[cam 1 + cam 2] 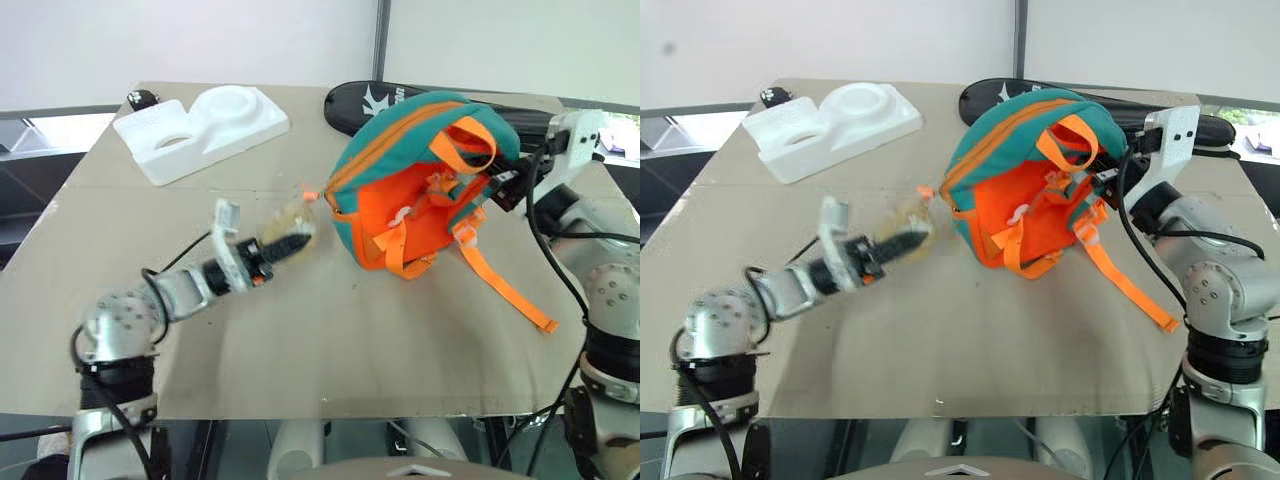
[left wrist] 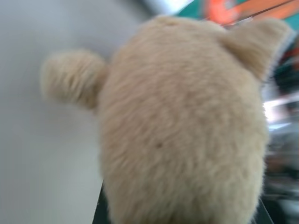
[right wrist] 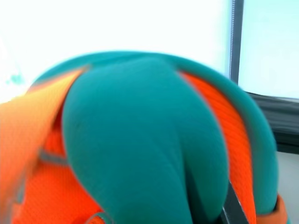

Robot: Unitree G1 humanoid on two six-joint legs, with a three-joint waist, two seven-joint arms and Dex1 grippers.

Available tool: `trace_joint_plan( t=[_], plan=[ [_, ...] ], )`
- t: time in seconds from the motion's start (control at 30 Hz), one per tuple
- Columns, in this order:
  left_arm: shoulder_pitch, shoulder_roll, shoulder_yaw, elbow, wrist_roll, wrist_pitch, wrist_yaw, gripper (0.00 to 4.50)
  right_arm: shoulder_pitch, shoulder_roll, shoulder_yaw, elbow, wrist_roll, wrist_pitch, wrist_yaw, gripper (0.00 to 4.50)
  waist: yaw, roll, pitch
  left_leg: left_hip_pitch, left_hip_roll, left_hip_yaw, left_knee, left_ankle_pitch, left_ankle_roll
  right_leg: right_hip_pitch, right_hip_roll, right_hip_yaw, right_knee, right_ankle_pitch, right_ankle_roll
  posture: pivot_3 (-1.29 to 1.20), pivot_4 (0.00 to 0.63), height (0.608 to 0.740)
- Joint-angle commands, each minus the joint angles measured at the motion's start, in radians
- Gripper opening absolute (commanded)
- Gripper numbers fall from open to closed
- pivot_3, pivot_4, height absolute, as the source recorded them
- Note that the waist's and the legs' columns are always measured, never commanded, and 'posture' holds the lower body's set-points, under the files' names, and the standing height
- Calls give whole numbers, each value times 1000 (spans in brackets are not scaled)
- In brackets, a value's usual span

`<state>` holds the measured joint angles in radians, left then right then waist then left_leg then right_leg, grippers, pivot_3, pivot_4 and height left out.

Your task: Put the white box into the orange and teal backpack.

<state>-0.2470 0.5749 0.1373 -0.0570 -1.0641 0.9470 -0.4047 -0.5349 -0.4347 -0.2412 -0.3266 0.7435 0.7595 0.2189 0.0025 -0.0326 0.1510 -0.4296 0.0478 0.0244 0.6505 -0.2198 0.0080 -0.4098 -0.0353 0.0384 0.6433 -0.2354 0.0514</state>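
The orange and teal backpack (image 1: 400,200) rests tipped on the brown table, its orange back panel facing me and its straps hanging loose. My right gripper (image 1: 497,188) is shut on the backpack's upper right edge; the right wrist view is close on teal fabric (image 3: 140,140). The tan plush toy (image 1: 296,225) lies just left of the backpack on a short orange tie. My left gripper (image 1: 300,240) is shut on that toy, whose fur (image 2: 187,140) sits right before the left wrist camera. The white box is at the table's back left.
The white moulded box lies at the table's back left, with a small black object (image 1: 143,98) beyond it. A long black racket cover (image 1: 365,100) lies behind the backpack. One orange strap (image 1: 510,295) trails across the table (image 1: 300,350) toward the right front.
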Motion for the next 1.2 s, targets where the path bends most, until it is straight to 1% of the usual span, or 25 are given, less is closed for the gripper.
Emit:
trace_joint_plan(
  t=[0.03,0.07,0.13,0.17,0.23,0.3,0.37,0.43,0.47,0.5,0.53,0.57,0.6,0.63,0.67,0.7,0.73,0.8,0.9,0.97,1.07,1.13,1.2],
  plan=[
    [47,-21,57,78,127,-119,8,471,-18,-60,-157,-4,-37,-61,-61,0,8,0,0,0,0,0,1,0,0,0,0,1,0,0,-1,0,150,740],
    [41,-33,65,67,111,-113,7,457,-14,-61,-153,-9,-25,-56,-53,0,11,0,0,0,0,1,1,0,0,0,0,1,0,0,-1,0,150,740],
    [43,-27,22,29,156,-139,-25,455,5,-62,-136,-36,5,-41,-31,0,10,0,0,0,0,0,0,0,0,0,0,1,0,0,0,0,150,740],
    [45,-29,9,14,183,-178,-53,455,19,-76,-114,-50,-5,-46,-8,0,11,0,0,0,0,0,0,0,0,0,0,1,0,0,1,0,150,740],
    [43,-51,15,-16,224,-280,-104,437,64,-122,-56,-84,-46,-59,53,0,11,0,0,0,0,0,-1,0,0,0,0,0,0,1,2,0,150,740],
    [31,-83,55,-43,219,-340,-121,421,114,-175,-6,-114,-71,-61,125,0,12,0,0,-1,0,0,-1,0,0,-1,0,0,-1,1,2,0,150,740],
    [25,-62,42,-61,270,-403,-177,419,178,-229,25,-133,-94,-101,224,0,10,0,0,-1,0,0,-1,0,0,-1,0,0,-1,1,3,0,150,740],
    [25,-40,37,-85,315,-462,-228,1426,225,-240,7,-156,-57,-101,274,740,7,0,0,-1,0,0,-1,0,0,-1,0,0,-1,1,3,0,150,740],
    [26,-34,49,-98,309,-461,-238,1691,247,-257,3,-169,-52,-104,303,984,4,1,0,-1,1,0,-1,0,0,-1,1,0,-1,1,2,0,150,740],
    [33,-23,58,-113,306,-461,-254,2334,273,-282,5,-178,-67,-117,337,1580,2,1,0,0,1,0,-1,0,0,-1,1,0,-1,1,2,0,150,740],
    [45,-7,65,-130,309,-467,-278,2805,307,-309,4,-183,-84,-135,378,2027,-1,1,1,0,1,0,-1,0,0,-1,1,1,-1,1,3,0,150,740],
    [60,11,76,-145,307,-468,-303,3012,346,-328,-7,-185,-90,-156,421,2214,-2,1,1,0,1,0,-1,0,0,-1,1,1,-1,1,3,0,150,740],
    [93,44,93,-167,310,-471,-341,3659,396,-331,-54,-183,-48,-152,459,2836,-4,0,0,0,1,0,-1,0,0,-1,1,1,-1,1,3,0,150,740],
    [115,65,105,-181,311,-471,-366,4026,431,-332,-89,-180,-13,-150,484,3273,-5,0,0,0,1,0,-2,0,0,-1,1,1,-1,1,3,0,150,740],
    [165,97,138,-207,296,-460,-401,4291,498,-347,-144,-172,-11,-175,536,3551,-6,1,0,0,1,0,-2,0,0,0,1,1,-1,1,3,0,150,740],
    [199,118,160,-224,284,-454,-424,4500,543,-358,-180,-167,-17,-195,572,3938,-7,1,0,0,2,1,-2,0,0,0,1,1,-1,1,3,0,150,740],
    [227,129,178,-239,274,-450,-440,4500,575,-361,-211,-163,-22,-222,600,4469,-8,1,0,-1,2,0,-2,0,0,-1,1,0,-2,1,3,0,150,740],
    [289,147,182,-271,311,-478,-462,4500,648,-368,-267,-158,-16,-250,662,4469,-8,1,1,0,2,1,-2,0,0,-1,0,1,-2,1,3,0,150,740],
    [362,150,196,-308,346,-502,-471,4500,743,-378,-311,-143,-40,-288,735,4469,-7,1,0,1,2,1,-1,0,0,0,0,1,-2,-1,-1,0,150,740],
    [420,149,205,-328,373,-522,-475,4500,800,-378,-330,-120,-70,-325,770,4469,-7,1,0,4,2,1,-1,0,0,2,0,1,-2,-2,-1,0,150,740],
    [491,131,217,-347,393,-537,-462,4500,843,-370,-322,-66,-130,-391,790,4469,-9,0,0,11,5,6,-2,0,0,6,0,3,-2,-2,-1,0,150,740],
    [519,127,212,-348,408,-549,-464,4500,852,-370,-306,-32,-170,-437,800,4469,-10,0,0,13,6,9,-2,-1,0,6,0,5,-2,-4,3,0,150,740],
    [537,121,216,-342,426,-566,-462,4500,847,-362,-295,6,-190,-468,804,4469,-10,0,0,13,7,9,-2,-1,0,6,0,6,-2,-4,3,0,150,740]
  ],
)
